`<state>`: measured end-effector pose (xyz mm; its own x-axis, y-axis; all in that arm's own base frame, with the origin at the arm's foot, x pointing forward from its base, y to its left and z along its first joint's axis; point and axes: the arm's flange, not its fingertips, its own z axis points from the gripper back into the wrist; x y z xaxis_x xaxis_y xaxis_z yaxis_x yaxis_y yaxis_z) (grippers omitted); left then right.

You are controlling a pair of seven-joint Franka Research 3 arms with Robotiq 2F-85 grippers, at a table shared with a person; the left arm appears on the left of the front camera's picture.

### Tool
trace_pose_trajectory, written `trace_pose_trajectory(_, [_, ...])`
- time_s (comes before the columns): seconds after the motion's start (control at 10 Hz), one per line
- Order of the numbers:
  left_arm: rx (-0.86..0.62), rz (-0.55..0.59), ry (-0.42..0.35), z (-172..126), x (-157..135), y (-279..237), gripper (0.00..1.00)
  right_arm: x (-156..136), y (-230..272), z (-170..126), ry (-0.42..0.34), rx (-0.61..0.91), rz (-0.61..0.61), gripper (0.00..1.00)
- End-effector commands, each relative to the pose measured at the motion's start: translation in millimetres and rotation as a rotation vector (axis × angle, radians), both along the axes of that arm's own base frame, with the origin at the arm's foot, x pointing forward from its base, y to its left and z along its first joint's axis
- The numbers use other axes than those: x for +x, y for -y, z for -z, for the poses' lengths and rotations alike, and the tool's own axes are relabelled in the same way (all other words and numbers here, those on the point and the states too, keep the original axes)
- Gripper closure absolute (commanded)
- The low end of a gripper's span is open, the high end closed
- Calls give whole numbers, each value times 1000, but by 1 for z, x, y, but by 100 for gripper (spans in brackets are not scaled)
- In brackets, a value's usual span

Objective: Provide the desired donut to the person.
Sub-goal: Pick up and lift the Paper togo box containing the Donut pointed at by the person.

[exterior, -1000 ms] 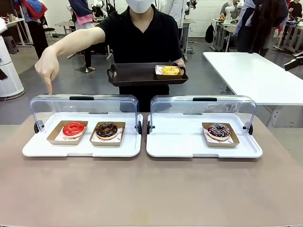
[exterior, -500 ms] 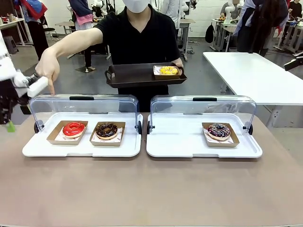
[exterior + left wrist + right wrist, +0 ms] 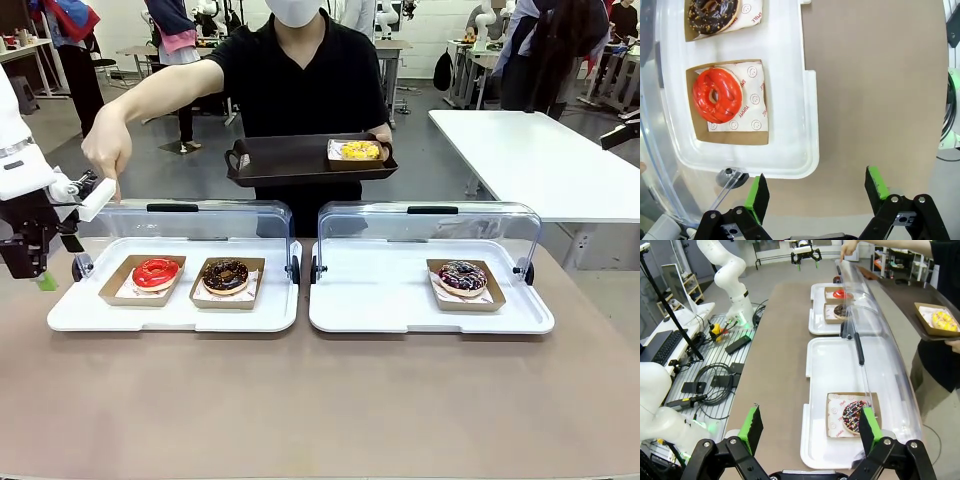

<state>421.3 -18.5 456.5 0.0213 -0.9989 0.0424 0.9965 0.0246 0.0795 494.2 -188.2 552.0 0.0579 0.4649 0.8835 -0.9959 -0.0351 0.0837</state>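
Observation:
The person [image 3: 295,70] points a hand [image 3: 105,155] down over the left end of the left case, above the red donut [image 3: 156,272] [image 3: 717,95] in its cardboard tray. A chocolate donut [image 3: 225,275] [image 3: 712,15] sits beside it. In the right case lies a purple sprinkled donut [image 3: 462,276] [image 3: 854,416]. The person's other hand holds a black tray [image 3: 290,160] carrying a yellow donut [image 3: 360,150] [image 3: 943,319]. My left gripper [image 3: 40,278] [image 3: 817,187] hangs open and empty just off the left case's end. My right gripper [image 3: 809,425] is open and empty, near the right case.
Both white trays [image 3: 170,315] [image 3: 380,300] have clear lids [image 3: 180,215] raised at the far side. Brown tabletop [image 3: 320,400] spreads in front. A white table [image 3: 540,150] stands back right. Cables and gear [image 3: 715,375] lie beside the table on the robot's side.
My left arm came in from the left edge and settled lower beside the left case. The person's pointing hand stayed over the red donut; the black tray barely shifted.

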Motion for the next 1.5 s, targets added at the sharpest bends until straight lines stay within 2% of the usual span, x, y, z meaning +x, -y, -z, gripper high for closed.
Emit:
trace_pose_trajectory(0.0, [3, 3, -17, -5, 0, -1, 0, 0, -1, 1, -7, 1, -2, 0])
trace_pose_trajectory(0.4, [-1, -2, -8, -2, 0, -1, 0, 0, -1, 1, -7, 1, -2, 0])
trace_pose_trajectory(0.5, [12, -1, -45, 17, 3, 5, 0, 0, -1, 1, -7, 1, -2, 0])
trace_pose_trajectory(0.6, [-4, 11, -51, 26, 5, 9, 0, 0, -1, 1, -7, 1, -2, 0])
trace_pose_trajectory(1.0, [-26, -34, -29, 64, 17, 11, 0, 0, -1, 1, -7, 1, -2, 0])
trace_pose_trajectory(1.4, [-2, -71, -5, 96, 49, 4, 0, 0, -1, 1, -7, 1, -2, 0])
